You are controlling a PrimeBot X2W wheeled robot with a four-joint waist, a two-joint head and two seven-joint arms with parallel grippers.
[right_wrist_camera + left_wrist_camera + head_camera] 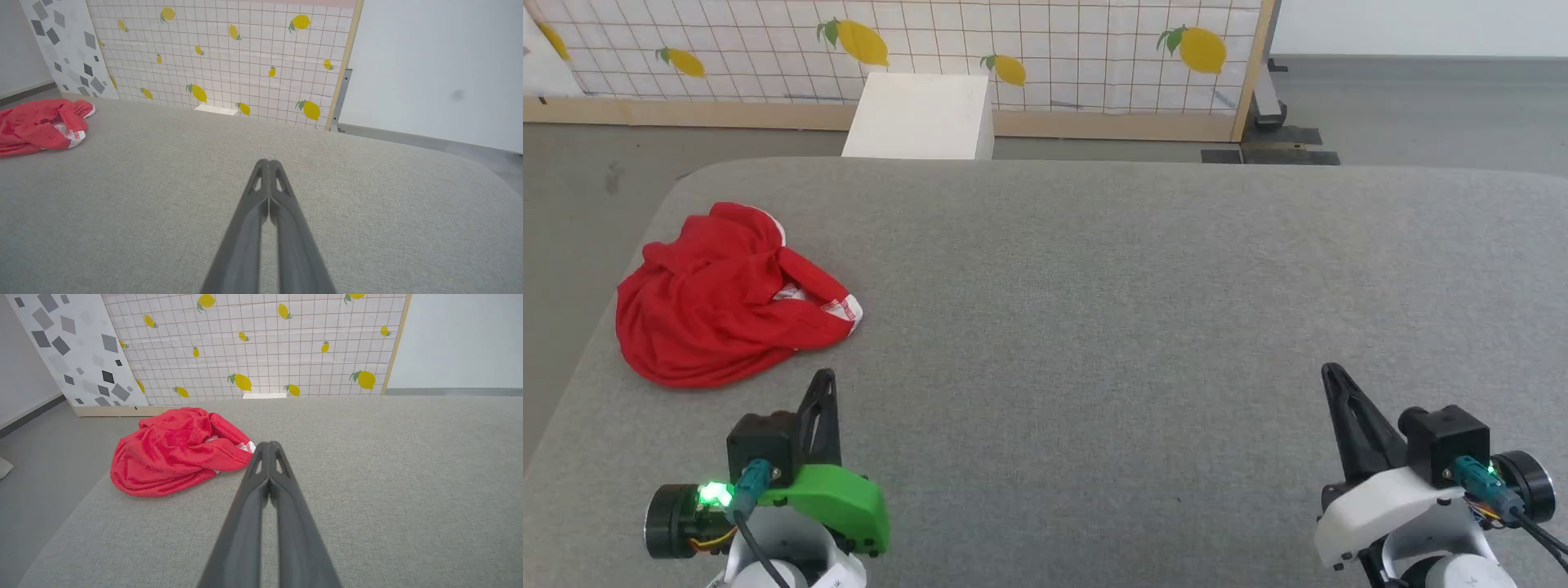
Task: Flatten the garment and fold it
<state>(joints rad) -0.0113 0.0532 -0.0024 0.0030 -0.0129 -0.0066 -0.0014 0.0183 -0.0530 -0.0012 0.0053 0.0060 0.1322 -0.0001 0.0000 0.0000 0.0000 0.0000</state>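
The garment [719, 302] is not held at this moment. The left gripper [823, 377] has its two fingers pressed together on nothing, over the near left part of the table [1135, 286]. The right gripper [1333, 374] is the same, closed and empty, over the near right part.

The garment lies just beyond the left gripper, apart from it. It is close to the left edge of the table and well apart from the right gripper. It is a crumpled heap, not flat.

I judge it light, soft and limp: it will sag when lifted, and several layers may come up together. A good place to take hold seems to be the white trim band [843, 309] at the right end of the heap, nearest the left gripper.

The heap is a little longer across the table, left to right, and the trim end points to the middle. Which end is its top, I cannot tell.
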